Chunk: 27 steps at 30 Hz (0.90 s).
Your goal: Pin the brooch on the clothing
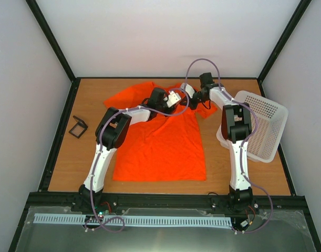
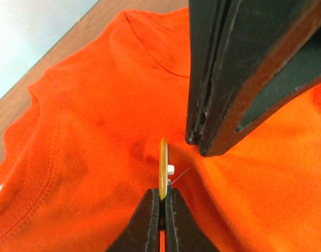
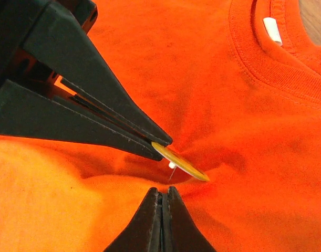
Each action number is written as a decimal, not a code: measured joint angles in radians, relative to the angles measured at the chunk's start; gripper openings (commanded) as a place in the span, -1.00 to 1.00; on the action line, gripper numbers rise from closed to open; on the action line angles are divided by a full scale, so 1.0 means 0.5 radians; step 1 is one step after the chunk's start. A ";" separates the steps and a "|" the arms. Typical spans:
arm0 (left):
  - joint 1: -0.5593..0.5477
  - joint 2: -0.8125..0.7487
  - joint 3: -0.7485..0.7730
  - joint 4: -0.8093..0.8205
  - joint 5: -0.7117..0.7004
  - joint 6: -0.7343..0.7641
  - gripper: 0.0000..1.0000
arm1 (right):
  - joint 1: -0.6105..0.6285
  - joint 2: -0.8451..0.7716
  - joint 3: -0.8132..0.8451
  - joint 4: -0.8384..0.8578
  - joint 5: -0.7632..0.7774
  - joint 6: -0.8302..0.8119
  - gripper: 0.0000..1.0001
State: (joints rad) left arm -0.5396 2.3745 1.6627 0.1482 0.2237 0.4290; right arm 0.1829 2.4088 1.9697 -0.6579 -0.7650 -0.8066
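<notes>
The left pincer (image 2: 161, 195) clamps the brooch (image 3: 180, 160) by its rim beside the shirt (image 1: 160, 147) collar, while the right pincer (image 3: 161, 195), closed, seems to pinch up fabric to receive it.

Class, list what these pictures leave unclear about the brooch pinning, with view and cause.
Top view: the brooch is hidden between the wrists.
Left wrist view: brooch face unseen, edge-on; left end effector covers its lower rim.
Right wrist view: whether the pin pierces the clothing; its tip is too fine to see.
Same view: whether the right end effector pinches fabric; its tips hide that.
</notes>
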 measured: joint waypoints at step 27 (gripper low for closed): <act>0.001 0.010 0.005 -0.034 0.174 -0.234 -0.99 | -0.001 0.000 0.000 -0.001 0.005 -0.001 -0.95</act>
State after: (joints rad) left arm -0.5392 2.3795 1.6653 0.1314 0.3107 0.3119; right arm 0.1825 2.4088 1.9697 -0.6582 -0.7628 -0.8070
